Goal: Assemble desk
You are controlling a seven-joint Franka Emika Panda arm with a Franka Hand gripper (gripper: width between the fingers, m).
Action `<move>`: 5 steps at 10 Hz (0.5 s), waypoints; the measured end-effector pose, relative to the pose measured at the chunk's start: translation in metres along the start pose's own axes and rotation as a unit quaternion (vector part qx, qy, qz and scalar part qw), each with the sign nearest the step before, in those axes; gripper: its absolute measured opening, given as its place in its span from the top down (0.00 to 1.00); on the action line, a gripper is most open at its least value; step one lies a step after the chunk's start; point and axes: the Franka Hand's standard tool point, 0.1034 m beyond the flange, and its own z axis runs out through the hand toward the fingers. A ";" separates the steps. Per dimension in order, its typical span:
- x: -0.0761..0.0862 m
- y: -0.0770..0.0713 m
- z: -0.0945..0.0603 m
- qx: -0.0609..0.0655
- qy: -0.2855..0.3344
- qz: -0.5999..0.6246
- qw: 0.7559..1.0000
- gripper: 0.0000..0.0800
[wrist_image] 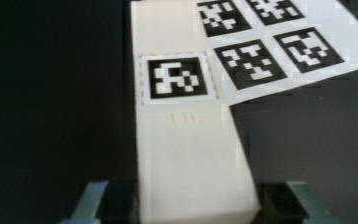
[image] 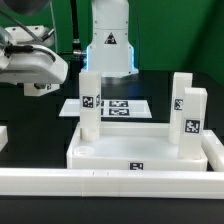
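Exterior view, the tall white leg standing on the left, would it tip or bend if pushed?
Probably stiff: the leg looks like a straight-edged plastic block. Tall and narrow, it could tip from a push near its top, unless it is seated in the desk top, which I cannot tell. Its smooth faces may be slippery.

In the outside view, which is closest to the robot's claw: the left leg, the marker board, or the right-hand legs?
1. Left leg, between the gripper fingers.
2. Marker board, just behind that leg.
3. Right legs, far on that view's right.
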 end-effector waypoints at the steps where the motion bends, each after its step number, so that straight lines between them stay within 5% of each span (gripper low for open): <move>1: 0.004 0.001 -0.002 -0.003 0.014 0.000 1.000 0.64; 3: 0.008 -0.001 -0.006 -0.006 0.028 -0.002 1.000 0.64; 4: 0.013 -0.012 -0.021 -0.018 0.081 -0.014 0.996 0.64; 5: 0.004 -0.022 -0.031 -0.015 0.107 -0.022 0.994 0.64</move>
